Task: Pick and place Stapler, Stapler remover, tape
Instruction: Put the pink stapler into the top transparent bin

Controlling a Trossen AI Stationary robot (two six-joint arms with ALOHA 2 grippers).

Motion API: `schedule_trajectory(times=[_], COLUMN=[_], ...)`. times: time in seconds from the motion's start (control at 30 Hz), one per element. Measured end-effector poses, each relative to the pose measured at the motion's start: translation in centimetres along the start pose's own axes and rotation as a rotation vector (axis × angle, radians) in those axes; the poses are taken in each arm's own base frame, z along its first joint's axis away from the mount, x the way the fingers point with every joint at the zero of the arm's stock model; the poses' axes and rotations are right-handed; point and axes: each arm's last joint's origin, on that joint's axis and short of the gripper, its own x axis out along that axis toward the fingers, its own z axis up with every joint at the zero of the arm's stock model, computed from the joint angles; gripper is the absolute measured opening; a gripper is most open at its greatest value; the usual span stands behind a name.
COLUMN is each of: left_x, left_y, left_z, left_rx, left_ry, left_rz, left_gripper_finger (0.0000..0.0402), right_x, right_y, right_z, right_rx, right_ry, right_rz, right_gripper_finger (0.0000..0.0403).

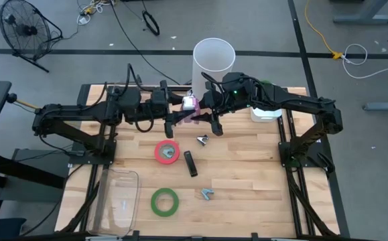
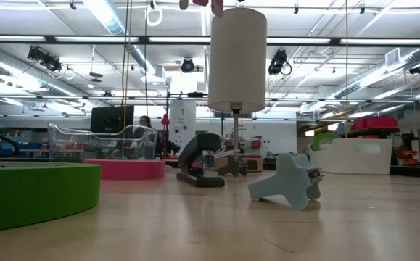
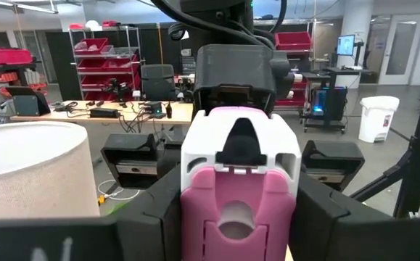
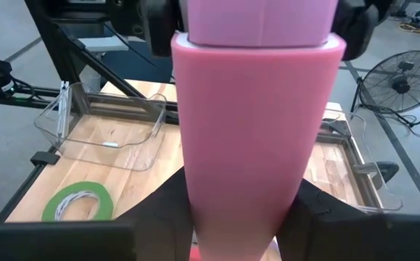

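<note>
The pink stapler [image 4: 257,145] fills the right wrist view's centre, hiding the desk behind it. In the low view, the green tape [image 2: 32,192] is cut off at the lower left edge.

Both dark arms are stretched inward over the far middle of the table, so that their wrists meet end to end. The left gripper [image 1: 180,115] is reached in from the left, the right gripper [image 1: 200,110] from the right. A pink and white stapler [image 1: 190,103] is clamped between the right gripper's fingers [image 4: 326,210]. The same stapler is flanked closely on both sides by the left gripper's fingers [image 3: 159,210].
</note>
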Motion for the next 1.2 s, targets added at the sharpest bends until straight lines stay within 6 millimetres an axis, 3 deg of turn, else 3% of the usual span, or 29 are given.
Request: schedule_trajectory(times=[0.63,0.83,1.2], left_x=[0.0,-0.5,-3.0], left_y=[0.1,0.5,2.3], left_z=[-0.5,-0.5,-0.1], left_rx=[0.0,0.008,0.0], left_ry=[0.038,0.08,0.176], left_rz=[0.024,0.066,0.159], left_gripper_finger=[0.0175,0.0175,0.0175], right_x=[0.0,-1.2,-3.9], right_y=[0.0,0.2,0.0], right_z=[0.5,0.4,0.0], right_rx=[0.04,0.049,0.061], right_ry=[-0.053,-0.025,0.048], right_rz=[0.016,0.014,-0.018], right_gripper_finger=[0.028,0.0297,0.0289])
